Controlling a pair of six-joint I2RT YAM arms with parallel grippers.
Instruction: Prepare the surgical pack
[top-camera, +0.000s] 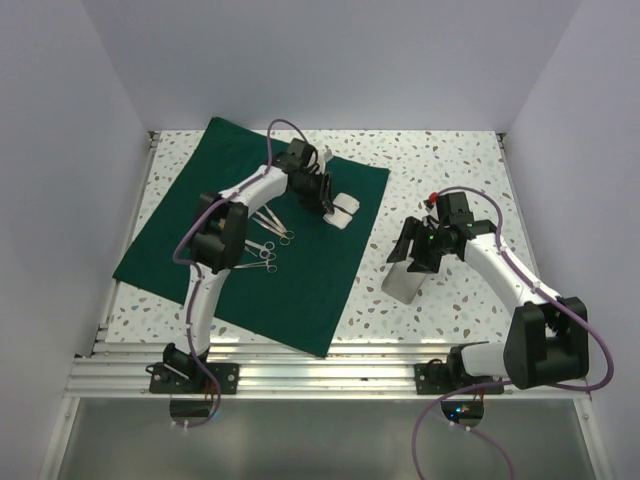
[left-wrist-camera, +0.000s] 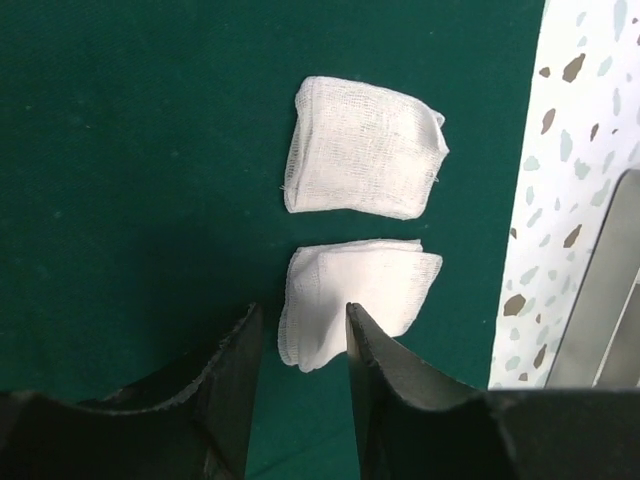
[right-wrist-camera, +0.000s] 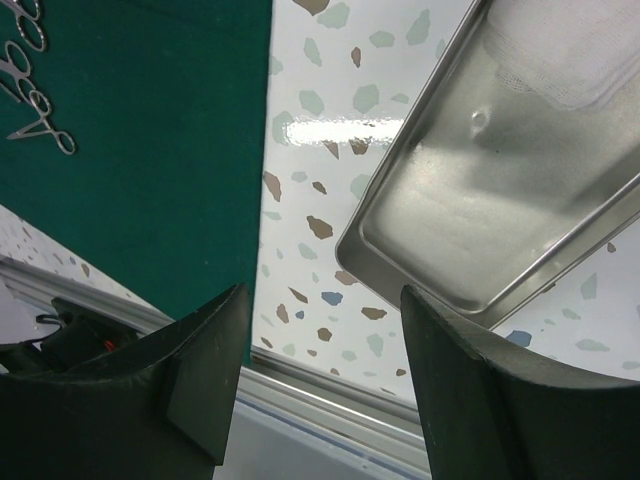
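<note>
Two tools gape between pale walls (top-camera: 330, 60): left tool (left-wrist-camera: 300, 318) over drape (top-camera: 300, 280), right tool (right-wrist-camera: 322, 300) over speckled table (top-camera: 450, 160).

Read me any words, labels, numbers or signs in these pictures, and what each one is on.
None to read: no text on the drape, gauze, tray, instruments or arms. The loops on the drape in the right wrist view are instrument handles, not letters.
</note>
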